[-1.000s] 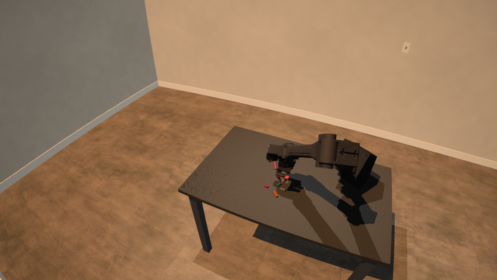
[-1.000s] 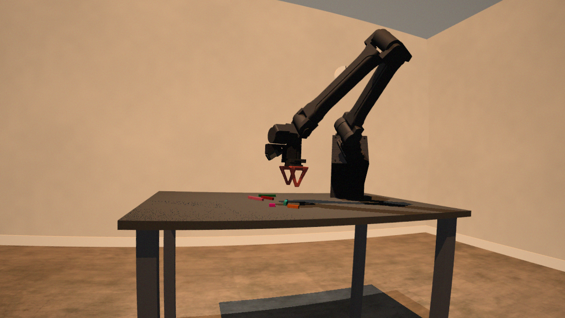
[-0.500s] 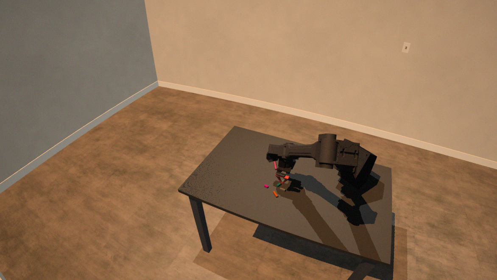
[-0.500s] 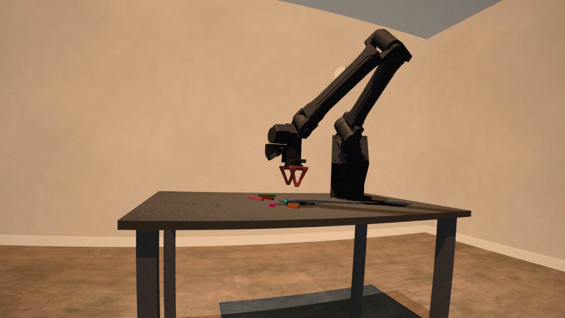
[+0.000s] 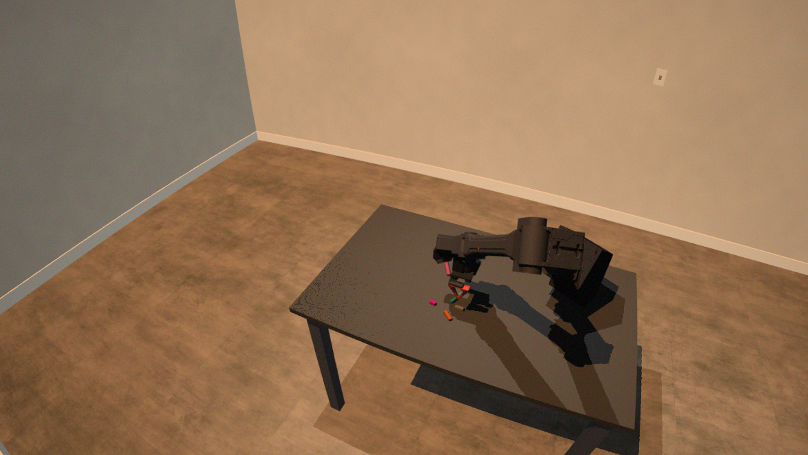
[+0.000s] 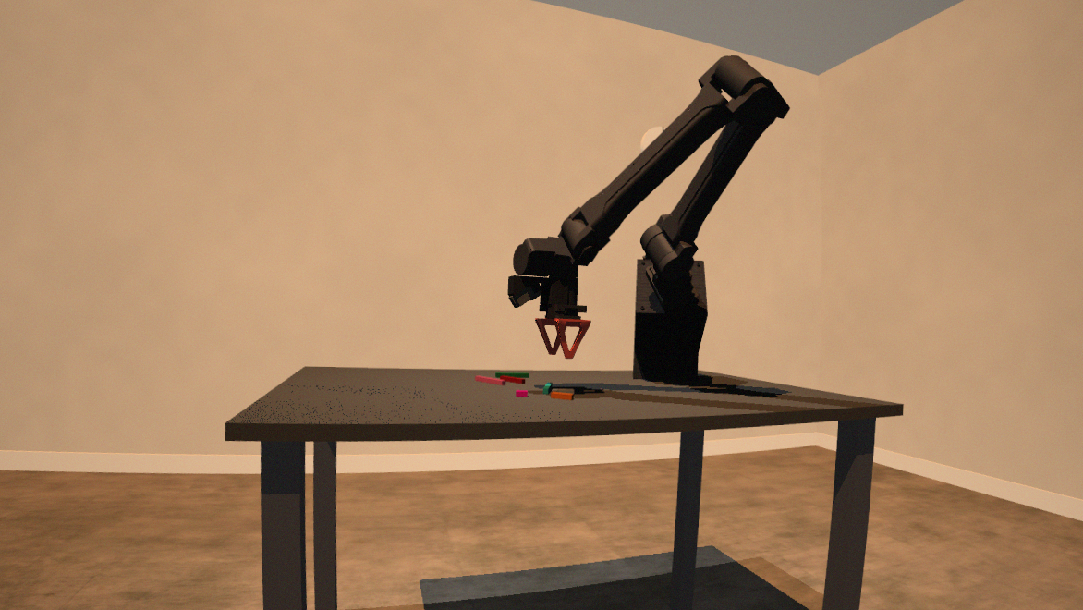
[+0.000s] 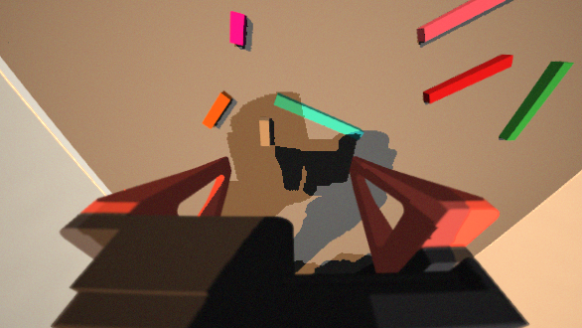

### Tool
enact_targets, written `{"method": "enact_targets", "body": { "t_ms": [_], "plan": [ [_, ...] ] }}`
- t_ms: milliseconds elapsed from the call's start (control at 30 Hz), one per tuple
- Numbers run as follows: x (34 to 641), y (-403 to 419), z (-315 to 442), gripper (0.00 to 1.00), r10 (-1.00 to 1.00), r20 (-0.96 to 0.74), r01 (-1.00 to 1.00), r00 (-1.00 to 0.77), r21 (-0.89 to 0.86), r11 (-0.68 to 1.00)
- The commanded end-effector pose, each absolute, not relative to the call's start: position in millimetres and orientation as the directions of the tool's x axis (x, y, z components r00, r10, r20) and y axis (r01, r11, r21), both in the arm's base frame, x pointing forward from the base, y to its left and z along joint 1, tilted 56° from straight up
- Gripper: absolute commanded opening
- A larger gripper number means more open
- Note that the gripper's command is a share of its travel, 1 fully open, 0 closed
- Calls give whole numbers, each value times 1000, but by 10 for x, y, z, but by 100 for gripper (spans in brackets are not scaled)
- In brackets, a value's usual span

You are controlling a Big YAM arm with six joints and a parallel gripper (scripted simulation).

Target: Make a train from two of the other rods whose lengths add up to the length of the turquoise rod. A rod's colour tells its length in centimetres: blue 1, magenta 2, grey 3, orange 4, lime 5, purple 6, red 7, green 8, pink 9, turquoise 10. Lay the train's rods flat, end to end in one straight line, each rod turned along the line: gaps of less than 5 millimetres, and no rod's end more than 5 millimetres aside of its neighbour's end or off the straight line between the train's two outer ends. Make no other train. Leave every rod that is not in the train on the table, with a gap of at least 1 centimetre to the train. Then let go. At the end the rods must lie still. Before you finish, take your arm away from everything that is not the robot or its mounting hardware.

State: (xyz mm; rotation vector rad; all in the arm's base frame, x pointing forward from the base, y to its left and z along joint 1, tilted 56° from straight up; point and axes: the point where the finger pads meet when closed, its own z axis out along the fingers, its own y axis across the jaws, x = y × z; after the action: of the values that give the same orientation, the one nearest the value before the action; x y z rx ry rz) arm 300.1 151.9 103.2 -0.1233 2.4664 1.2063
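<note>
Matt dark tabletop (image 5: 389,305) (image 6: 424,405) (image 7: 149,65)

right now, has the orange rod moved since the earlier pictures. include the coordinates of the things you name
No, the orange rod (image 5: 447,315) (image 6: 562,395) (image 7: 217,110) lies in the same spot, judged against the table (image 5: 361,271) (image 6: 341,401) (image 7: 149,75) corners in the top view.
</note>
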Motion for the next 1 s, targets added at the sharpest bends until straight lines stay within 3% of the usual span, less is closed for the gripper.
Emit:
{"method": "enact_targets", "body": {
  "t_ms": [0,967],
  "plan": [
    [3061,1515,1084,100,85,-396,-261,-914,735,626],
    [3070,1509,1079,100,94,-386,-247,-918,740,625]
  ]
}}
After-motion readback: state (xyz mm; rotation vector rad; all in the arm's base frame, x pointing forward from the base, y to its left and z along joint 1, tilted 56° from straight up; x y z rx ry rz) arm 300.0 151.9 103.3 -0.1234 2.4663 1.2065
